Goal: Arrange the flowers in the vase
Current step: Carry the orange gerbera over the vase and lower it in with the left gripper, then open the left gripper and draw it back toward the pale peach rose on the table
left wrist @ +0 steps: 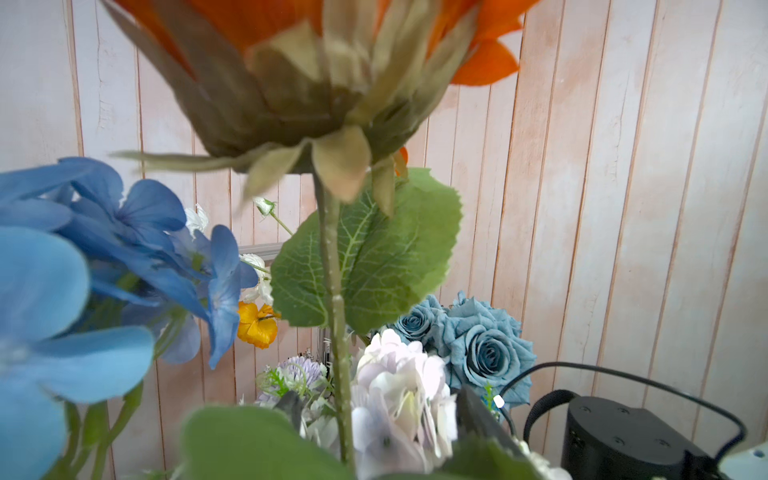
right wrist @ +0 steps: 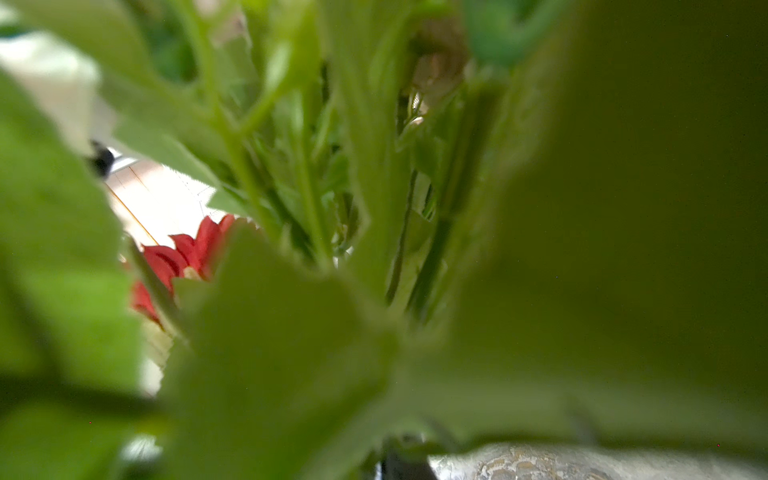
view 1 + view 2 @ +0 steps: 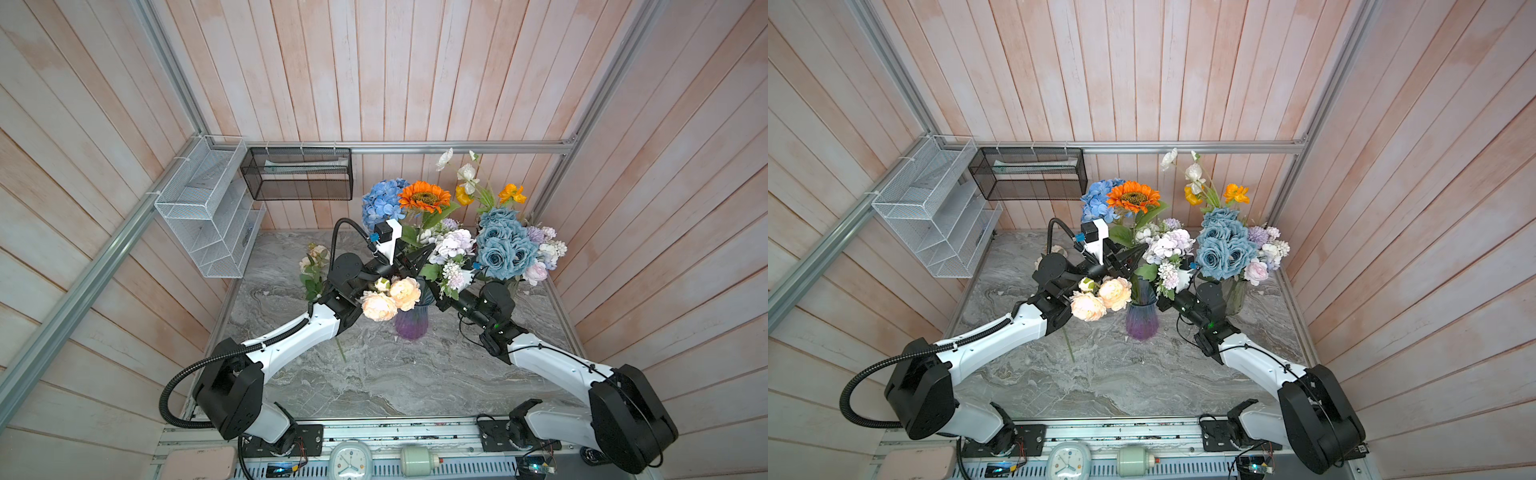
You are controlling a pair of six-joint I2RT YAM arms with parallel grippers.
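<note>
The left claw is spread, the stem of the orange sunflower standing free between its fingers, above the purple vase on the table; the right claw is pressed together, buried under lilac-white clusters; its hold is hidden.

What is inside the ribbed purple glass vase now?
Green stems show through the ribbed purple glass vase, below the orange sunflower and lilac-white clusters. Peach roses and leaves cover its mouth, so which stems sit inside is hidden.
</note>
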